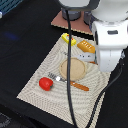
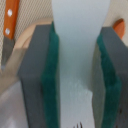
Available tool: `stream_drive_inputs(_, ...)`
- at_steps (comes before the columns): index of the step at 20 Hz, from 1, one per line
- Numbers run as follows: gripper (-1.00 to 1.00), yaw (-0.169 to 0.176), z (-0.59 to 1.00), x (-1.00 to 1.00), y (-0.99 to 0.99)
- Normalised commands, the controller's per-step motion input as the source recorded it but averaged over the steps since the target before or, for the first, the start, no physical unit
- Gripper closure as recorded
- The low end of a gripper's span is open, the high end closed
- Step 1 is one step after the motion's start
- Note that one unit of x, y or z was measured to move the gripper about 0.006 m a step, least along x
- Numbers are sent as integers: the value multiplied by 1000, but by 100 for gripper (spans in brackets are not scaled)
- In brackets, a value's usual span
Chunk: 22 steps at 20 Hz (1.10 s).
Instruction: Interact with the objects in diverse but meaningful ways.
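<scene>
Hand (image 2: 75, 75) is clamped on the white elongated fish-like piece (image 2: 77, 60), green pads (image 2: 50, 85) pressing both flat sides, above the round tan plate (image 1: 75, 69) at mat centre. Looks light, stiff, smooth; mid-body grip seems secure. Red tomato-like ball (image 1: 46, 83) sits at 8 o'clock of the plate.

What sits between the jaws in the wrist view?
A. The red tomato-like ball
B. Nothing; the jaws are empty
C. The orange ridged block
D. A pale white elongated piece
D. In the wrist view the white elongated piece fills the gap between the two green-padded jaws of the gripper, while the red ball and orange block lie on the mat in the exterior view.
</scene>
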Motion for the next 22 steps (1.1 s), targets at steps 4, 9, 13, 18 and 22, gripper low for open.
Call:
stream_drive_inputs(4, 100, 0, -363, -930, -321)
stream_drive_inputs(9, 100, 0, -482, -834, -367)
stream_drive_inputs(13, 100, -20, -126, -299, -381)
stream_drive_inputs(18, 100, -21, 102, 176, 121)
stream_drive_inputs(22, 100, 0, 0, 54, 344)
